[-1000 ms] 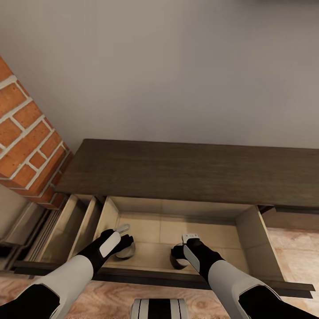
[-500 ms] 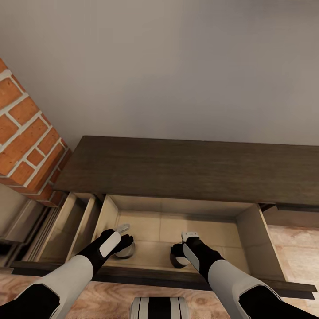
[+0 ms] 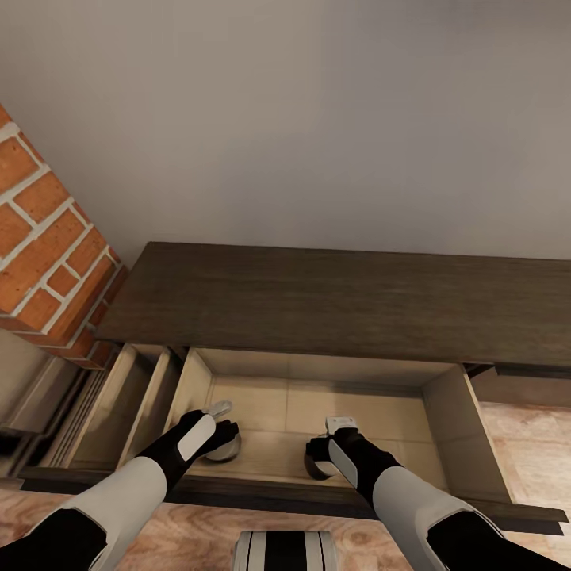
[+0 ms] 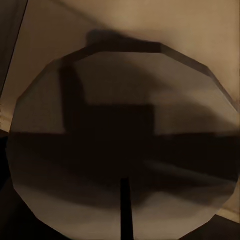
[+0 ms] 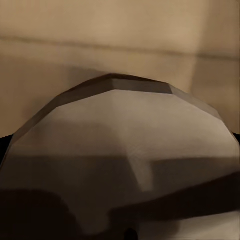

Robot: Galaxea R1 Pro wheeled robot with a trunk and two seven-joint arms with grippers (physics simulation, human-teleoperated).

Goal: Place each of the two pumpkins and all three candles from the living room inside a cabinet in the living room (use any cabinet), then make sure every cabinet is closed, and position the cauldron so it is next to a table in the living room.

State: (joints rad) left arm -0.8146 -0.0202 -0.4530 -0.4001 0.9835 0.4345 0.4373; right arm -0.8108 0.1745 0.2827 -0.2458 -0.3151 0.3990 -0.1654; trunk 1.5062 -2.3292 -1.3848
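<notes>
Nearest the camera, both arms reach down over the front edge of an open drawer [image 3: 468, 444] of the cabinet [image 3: 341, 301].

Left gripper [image 3: 216, 432]: lowered into the drawer near its left wall, directly over a candle [image 3: 224, 452]. In the left wrist view the candle [image 4: 120, 150] shows as a broad faceted grey-beige top, very close to the camera. The fingers are not resolved in any view, so it cannot be told whether they are spread or pinching the candle.

Right gripper [image 3: 327, 452]: lowered into the same drawer, toward its middle, over a second candle [image 3: 317, 468]. In the right wrist view this candle [image 5: 120, 150] sits just as close. Again, it cannot be told whether the fingers are apart or pressed on it.

Both candles appear to rest on the pale drawer floor, well apart from each other.

Beyond the arms, a narrower drawer [image 3: 131, 396] to the left also stands open. Behind it rises a brick column [image 3: 47, 238]; a plain wall [image 3: 317, 119] backs the cabinet.

Progress, as judged:
- Two candles are inside the cabinet or about to be let go there.
- The third candle, both pumpkins and the cauldron remain unaccounted for.
- Both open drawers still need closing.
</notes>
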